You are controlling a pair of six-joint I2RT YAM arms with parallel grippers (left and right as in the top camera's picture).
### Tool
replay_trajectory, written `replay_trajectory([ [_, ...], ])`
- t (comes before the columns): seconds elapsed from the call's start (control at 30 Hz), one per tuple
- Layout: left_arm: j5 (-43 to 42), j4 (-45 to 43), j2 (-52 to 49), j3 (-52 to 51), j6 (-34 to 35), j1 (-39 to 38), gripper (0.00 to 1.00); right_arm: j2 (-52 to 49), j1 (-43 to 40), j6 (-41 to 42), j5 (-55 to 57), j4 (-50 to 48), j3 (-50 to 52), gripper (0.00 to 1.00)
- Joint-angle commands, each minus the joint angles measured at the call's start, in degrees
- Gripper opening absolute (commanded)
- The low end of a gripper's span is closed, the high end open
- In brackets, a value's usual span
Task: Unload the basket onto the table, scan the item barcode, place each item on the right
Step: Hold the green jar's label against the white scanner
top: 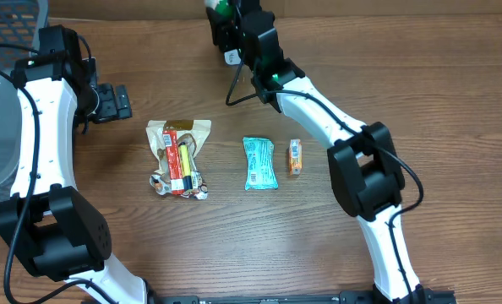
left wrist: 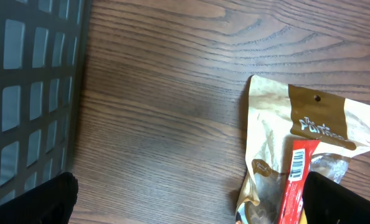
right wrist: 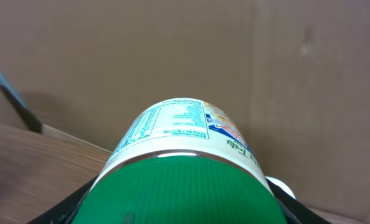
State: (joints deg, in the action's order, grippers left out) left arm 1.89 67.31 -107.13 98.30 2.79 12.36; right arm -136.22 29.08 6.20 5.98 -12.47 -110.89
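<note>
My right gripper (top: pixel 220 13) is at the table's far edge, shut on a white canister with a green lid (top: pixel 223 8). In the right wrist view the canister (right wrist: pixel 179 127) fills the lower frame between the jaws of this gripper (right wrist: pixel 185 208), its printed label facing up and its green lid (right wrist: pixel 185 190) toward the camera. I cannot make out a barcode on the label. My left gripper (top: pixel 121 101) stands open at the left, just left of a tan pouch (top: pixel 177 135), with nothing between its fingers (left wrist: pixel 48 199).
A red pack with a barcode (left wrist: pixel 299 165) lies on the tan pouch (left wrist: pixel 275 130). A teal packet (top: pixel 259 163) and a small orange packet (top: pixel 295 156) lie mid-table. A grey mesh basket (top: pixel 2 93) stands at the left edge. A thin black cable loops along the right arm.
</note>
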Motion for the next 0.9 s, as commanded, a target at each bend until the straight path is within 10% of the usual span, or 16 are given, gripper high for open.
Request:
replay_trajectory([
  [0.0, -0.4, -0.1, 1.1, 1.2, -0.9, -0.4, 1.00, -0.8, -1.2, -0.7, 1.6, -2.1, -0.9, 0.04],
  [0.87, -0.4, -0.1, 1.1, 1.2, -0.9, -0.4, 0.99, -4.9, -2.6, -0.5, 1.6, -6.3, -0.9, 0.04],
])
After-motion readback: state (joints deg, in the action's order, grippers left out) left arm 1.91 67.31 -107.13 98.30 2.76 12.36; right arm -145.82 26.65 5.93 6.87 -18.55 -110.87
